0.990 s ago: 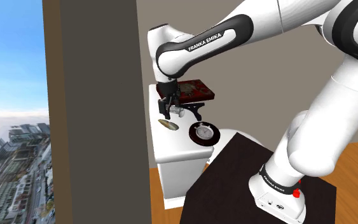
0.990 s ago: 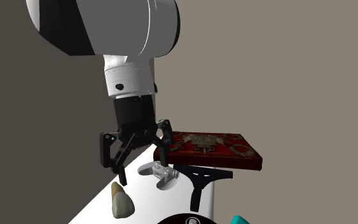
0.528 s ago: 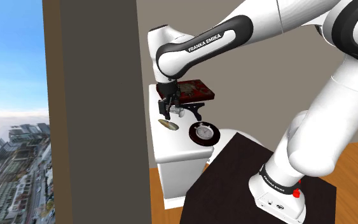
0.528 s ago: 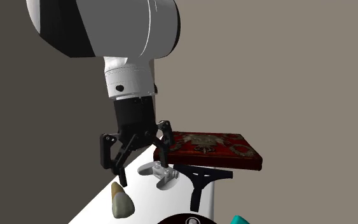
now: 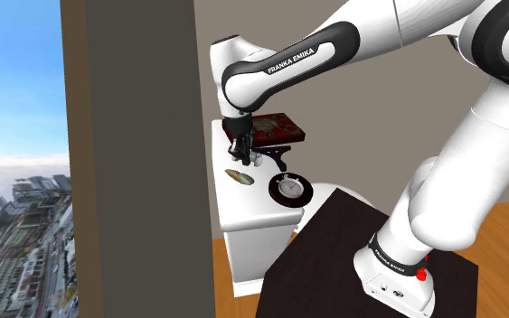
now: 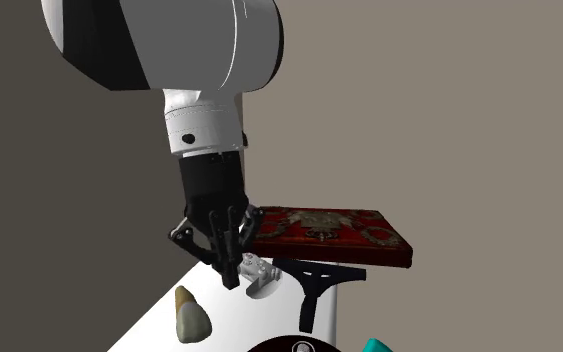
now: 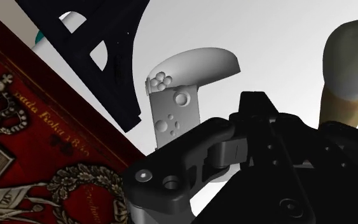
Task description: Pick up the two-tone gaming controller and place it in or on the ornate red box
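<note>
Narrow fingers of gripper (image 6: 231,272) clamp controller (image 7: 174,108), its near grip hidden behind linkage.

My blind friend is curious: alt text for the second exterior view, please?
A black gripper on a white robot arm clasps a pale gaming controller on a white table. A flat ornate red box lies just behind, a black forked piece beside the controller, and a tooth-shaped object nearer the camera.
</note>
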